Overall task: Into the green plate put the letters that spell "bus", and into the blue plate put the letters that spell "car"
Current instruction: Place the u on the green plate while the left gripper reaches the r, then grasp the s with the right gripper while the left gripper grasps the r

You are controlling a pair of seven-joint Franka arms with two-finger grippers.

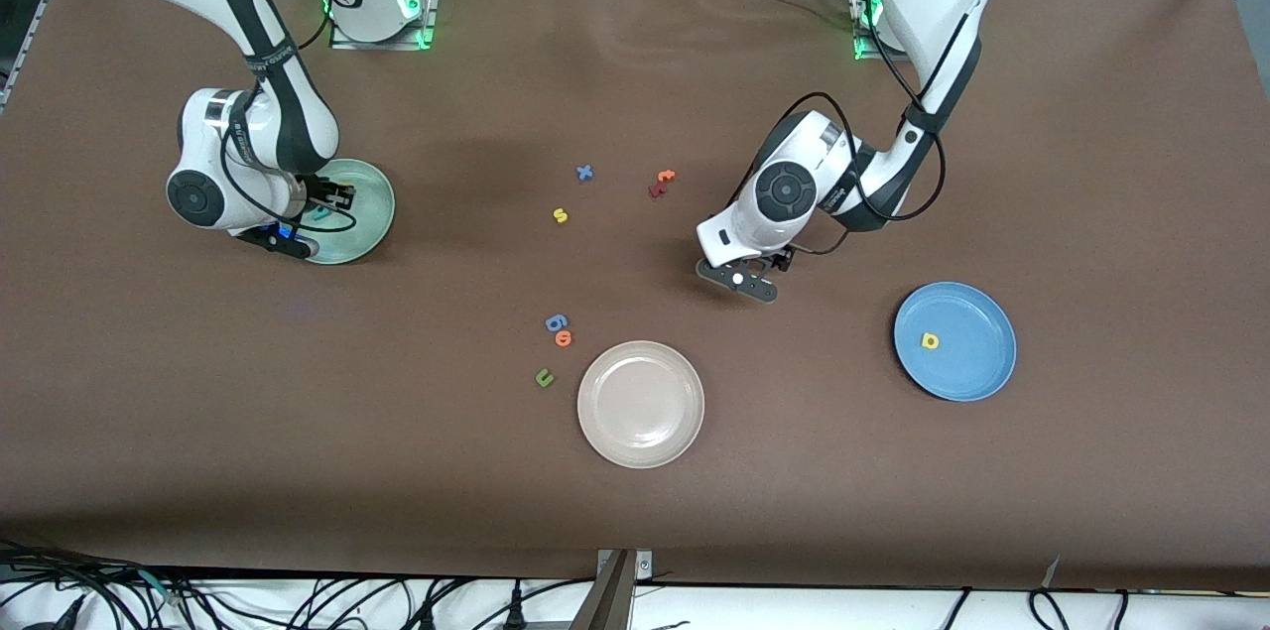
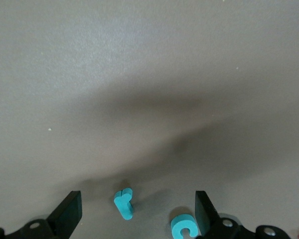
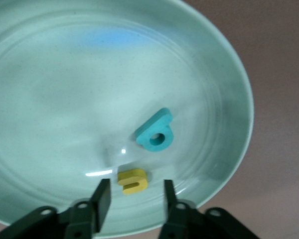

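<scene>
Only the wrist views reveal what the front cam hides: in the left wrist view, teal "r" [image 2: 124, 202] and teal "c" [image 2: 183, 227] are seen on bare table under the left gripper [image 2: 138, 211], jaws spread wide, nothing held. Right gripper [image 3: 133, 199] is seen over the green plate [image 3: 224, 74], fingers partly apart w/ yellow "u" [image 3: 132, 180] lying between them on the plate, teal "b" [image 3: 156, 133] just beside it. Blue plate [image 1: 977, 317] holds yellow "a" [image 1: 930, 341]. Beige plate [image 1: 641, 404] is seen w/ nothing in it. Yellow "s" [image 1: 561, 215] lies mid-table.
</scene>
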